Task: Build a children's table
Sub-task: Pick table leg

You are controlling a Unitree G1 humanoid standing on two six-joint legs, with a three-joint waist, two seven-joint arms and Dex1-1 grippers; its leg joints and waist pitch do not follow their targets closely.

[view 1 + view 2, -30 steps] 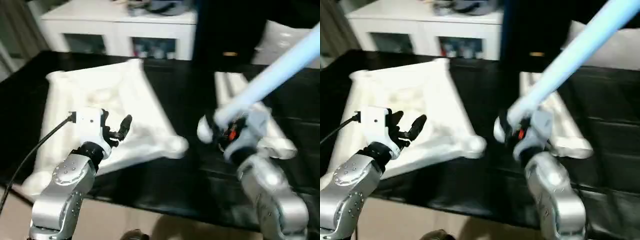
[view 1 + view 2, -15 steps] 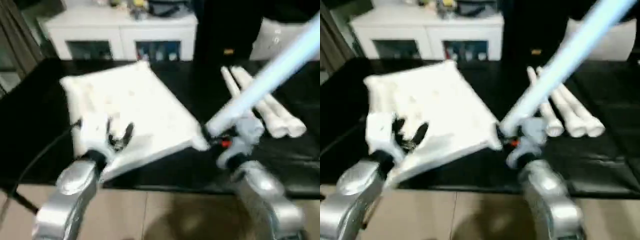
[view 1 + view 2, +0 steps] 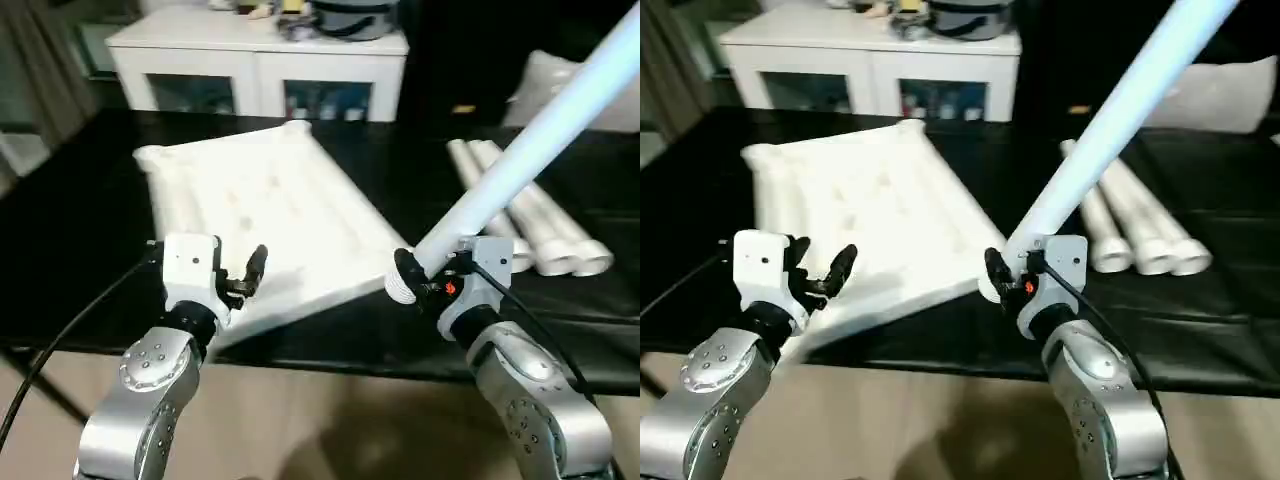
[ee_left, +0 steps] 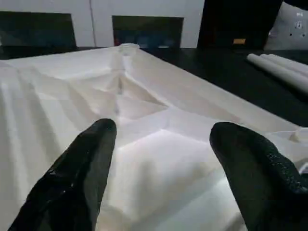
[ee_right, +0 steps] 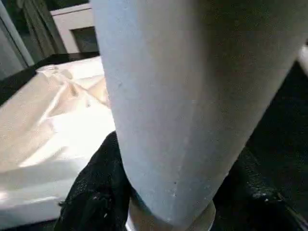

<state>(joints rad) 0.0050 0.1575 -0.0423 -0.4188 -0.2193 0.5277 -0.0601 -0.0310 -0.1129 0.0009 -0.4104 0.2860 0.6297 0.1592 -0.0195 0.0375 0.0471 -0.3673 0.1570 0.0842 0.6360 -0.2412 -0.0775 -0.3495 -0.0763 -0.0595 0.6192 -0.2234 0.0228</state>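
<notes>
The children's table top [image 3: 270,200] lies upside down on the black work table, ribs up. My left gripper [image 3: 243,275] hovers open over its near left part, the fingers [image 4: 91,159] spread wide above the ribbed underside [image 4: 159,106] with nothing between them. My right gripper [image 3: 432,280] is shut on a long white tube leg [image 3: 530,140] that slants up to the right. The leg's lower end [image 3: 402,287] sits close to the top's near right corner; contact cannot be told. In the right wrist view the leg [image 5: 183,96] stands between both fingers.
Three more white legs [image 3: 525,215] lie side by side on the black work table [image 3: 330,345] to the right. A white cabinet [image 3: 260,50] stands behind, a white cushion [image 3: 545,85] at the back right. A black cable [image 3: 80,310] trails from my left wrist.
The whole picture has shifted with the camera. The held leg's lower end now stands closer to the top's near right corner. Neither gripper's fingers have changed.
</notes>
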